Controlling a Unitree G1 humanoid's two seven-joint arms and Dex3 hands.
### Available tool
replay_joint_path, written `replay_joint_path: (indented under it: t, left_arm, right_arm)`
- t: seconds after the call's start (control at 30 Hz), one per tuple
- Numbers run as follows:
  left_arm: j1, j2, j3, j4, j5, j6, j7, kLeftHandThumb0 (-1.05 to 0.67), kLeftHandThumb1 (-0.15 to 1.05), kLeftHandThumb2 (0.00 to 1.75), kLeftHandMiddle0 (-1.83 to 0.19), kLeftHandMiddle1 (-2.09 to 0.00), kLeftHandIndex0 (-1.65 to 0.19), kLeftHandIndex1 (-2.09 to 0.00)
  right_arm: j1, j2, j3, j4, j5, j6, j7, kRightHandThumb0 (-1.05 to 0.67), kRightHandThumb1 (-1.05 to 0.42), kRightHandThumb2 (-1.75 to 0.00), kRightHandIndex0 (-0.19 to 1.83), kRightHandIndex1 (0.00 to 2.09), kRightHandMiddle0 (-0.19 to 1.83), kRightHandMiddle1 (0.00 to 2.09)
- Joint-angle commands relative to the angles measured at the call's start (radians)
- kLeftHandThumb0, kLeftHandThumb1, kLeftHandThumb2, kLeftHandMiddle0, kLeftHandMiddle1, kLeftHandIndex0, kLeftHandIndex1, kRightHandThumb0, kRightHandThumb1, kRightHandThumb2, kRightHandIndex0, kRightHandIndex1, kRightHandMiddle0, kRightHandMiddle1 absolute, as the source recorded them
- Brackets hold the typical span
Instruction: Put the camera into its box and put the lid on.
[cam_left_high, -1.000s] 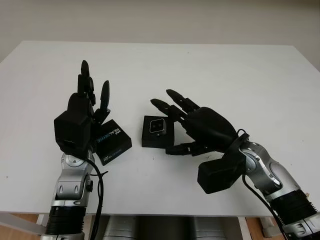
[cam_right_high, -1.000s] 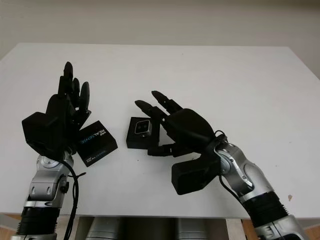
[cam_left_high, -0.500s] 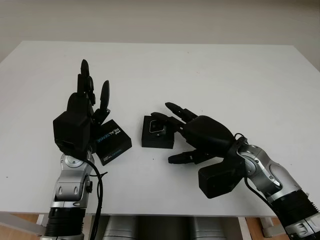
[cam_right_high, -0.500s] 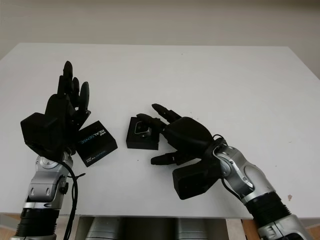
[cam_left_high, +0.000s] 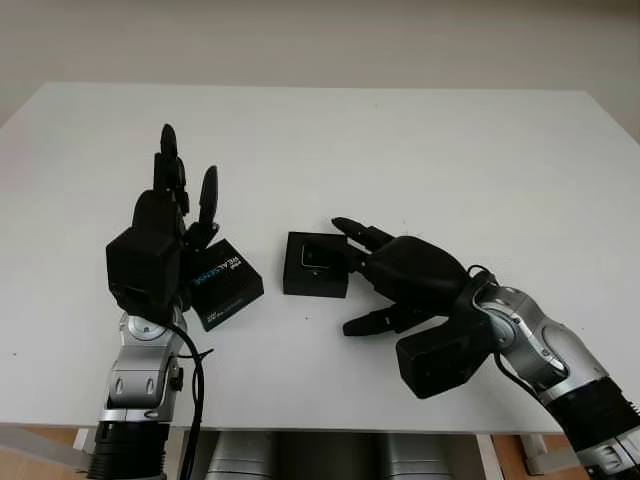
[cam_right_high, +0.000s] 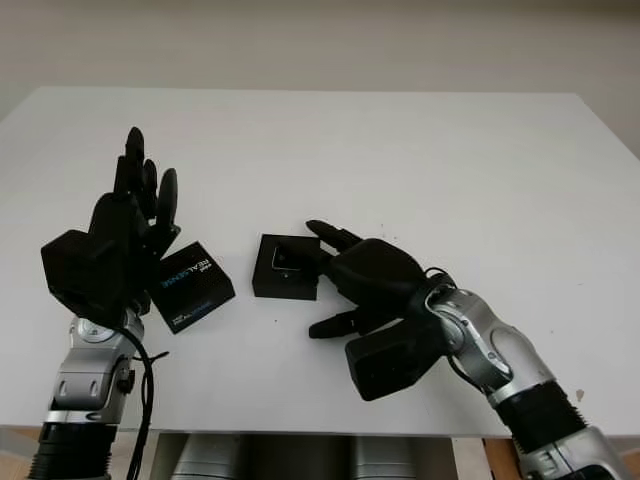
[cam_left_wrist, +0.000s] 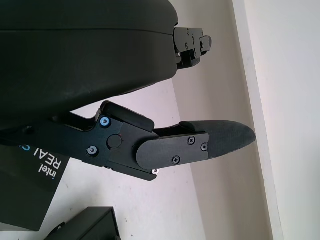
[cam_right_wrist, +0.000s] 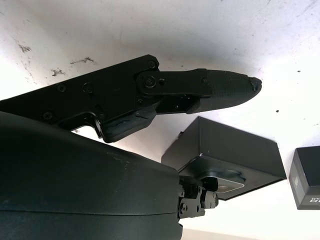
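Observation:
A small black box (cam_left_high: 315, 278) sits open on the white table (cam_left_high: 400, 140), with the silver-faced camera (cam_left_high: 314, 257) lying inside it. In the right wrist view the box (cam_right_wrist: 235, 150) shows the camera (cam_right_wrist: 227, 183) at its near rim. The black lid (cam_left_high: 226, 284), printed "intel REALSENSE", lies flat to the left of the box, a small gap apart. My right hand (cam_left_high: 362, 270) is open beside the box's right edge, its fingertips (cam_left_high: 340, 223) reaching over that edge. Just left of the lid my left hand (cam_left_high: 182, 195) is raised, open, its fingers pointing away from me.
The table's near edge (cam_left_high: 300, 430) runs just behind both forearms. The lid's corner (cam_right_wrist: 306, 177) appears beyond the box in the right wrist view. White table surface stretches far behind and to the right of the box.
My right hand has come down lower, with little sideways movement. The left hand, lid and box have stayed put.

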Motion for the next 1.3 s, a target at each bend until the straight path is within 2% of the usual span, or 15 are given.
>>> replay_joint_path:
  t: [0.0, 0.13, 0.3, 0.4, 0.5, 0.6, 0.63, 0.73, 0.83, 1.03, 1.17, 1.27]
  left_arm:
    - [-0.001, 0.0, -0.003, -0.01, 0.006, -0.009, 0.003, -0.74, 1.05, 0.55, 0.08, -0.06, 0.1, -0.05]
    - [-0.005, -0.001, -0.002, -0.01, 0.004, -0.009, 0.002, -0.74, 1.05, 0.55, 0.08, -0.05, 0.1, -0.05]
    - [-0.009, -0.007, 0.014, -0.021, -0.009, 0.0, 0.011, -0.73, 1.05, 0.54, 0.07, -0.06, 0.08, -0.06]
    - [-0.015, -0.026, 0.038, -0.025, -0.03, -0.021, 0.043, -0.69, 1.05, 0.47, -0.01, -0.09, -0.01, -0.11]
    - [-0.032, -0.014, 0.046, -0.016, -0.006, -0.042, 0.079, -0.63, 1.05, 0.38, -0.18, -0.15, -0.14, -0.18]
    - [-0.036, 0.031, 0.036, -0.021, 0.05, -0.036, 0.079, -0.65, 1.05, 0.32, -0.33, -0.2, -0.23, -0.24]
    - [-0.03, 0.06, 0.033, -0.043, 0.056, -0.01, 0.047, -0.67, 1.05, 0.29, -0.34, -0.2, -0.24, -0.26]
    - [0.001, 0.165, 0.016, -0.129, 0.088, 0.072, -0.079, -0.69, 1.05, 0.16, -0.26, -0.12, -0.2, -0.24]
    - [0.042, 0.269, -0.004, -0.198, 0.156, 0.114, -0.173, -0.73, 1.04, 0.09, -0.2, -0.06, -0.14, -0.19]
    - [0.111, 0.431, -0.02, -0.262, 0.24, 0.12, -0.334, -0.88, 1.05, 0.07, -0.02, -0.01, -0.01, -0.07]
    - [0.156, 0.497, -0.035, -0.3, 0.308, 0.125, -0.393, -0.88, 1.03, 0.05, 0.06, -0.01, 0.05, -0.04]
    - [0.181, 0.51, -0.052, -0.315, 0.357, 0.123, -0.402, -0.89, 1.02, 0.05, 0.04, -0.04, 0.07, -0.04]
  right_arm:
    - [0.01, -0.014, 0.009, -0.011, -0.005, 0.005, 0.012, -0.86, -1.05, -0.42, -0.02, 0.06, 0.09, 0.07]
    - [0.006, -0.011, 0.005, -0.012, 0.002, 0.008, 0.017, -0.86, -1.05, -0.44, -0.05, 0.04, 0.08, 0.06]
    - [0.022, 0.04, -0.049, 0.01, 0.078, 0.004, -0.09, -0.86, -1.05, -0.48, -0.11, 0.03, -0.03, 0.01]
    - [0.015, 0.087, -0.107, 0.016, 0.182, 0.027, -0.131, -0.83, -1.05, -0.49, -0.13, 0.03, -0.08, 0.01]
    - [-0.006, 0.122, -0.155, 0.005, 0.249, 0.064, -0.155, -0.78, -1.05, -0.46, -0.11, 0.04, -0.07, 0.02]
    - [-0.024, 0.153, -0.198, -0.001, 0.328, 0.111, -0.147, -0.76, -1.05, -0.45, -0.14, 0.03, -0.09, 0.02]
    - [-0.036, 0.164, -0.221, -0.004, 0.374, 0.141, -0.131, -0.76, -1.05, -0.45, -0.14, 0.04, -0.09, 0.03]
    - [-0.074, 0.185, -0.284, -0.004, 0.482, 0.215, -0.108, -0.77, -1.05, -0.48, -0.15, 0.04, -0.1, 0.03]
    - [-0.103, 0.176, -0.32, 0.013, 0.529, 0.239, -0.1, -0.77, -1.05, -0.51, -0.17, 0.03, -0.12, 0.02]
    - [-0.144, 0.171, -0.373, 0.039, 0.604, 0.298, -0.068, -0.8, -1.05, -0.57, -0.16, 0.04, -0.13, 0.03]
    - [-0.154, 0.181, -0.408, 0.015, 0.698, 0.417, -0.017, -0.82, -1.05, -0.57, -0.19, 0.0, -0.18, 0.01]
    - [-0.148, 0.19, -0.416, -0.008, 0.729, 0.462, -0.015, -0.81, -1.05, -0.56, -0.19, 0.0, -0.19, 0.0]
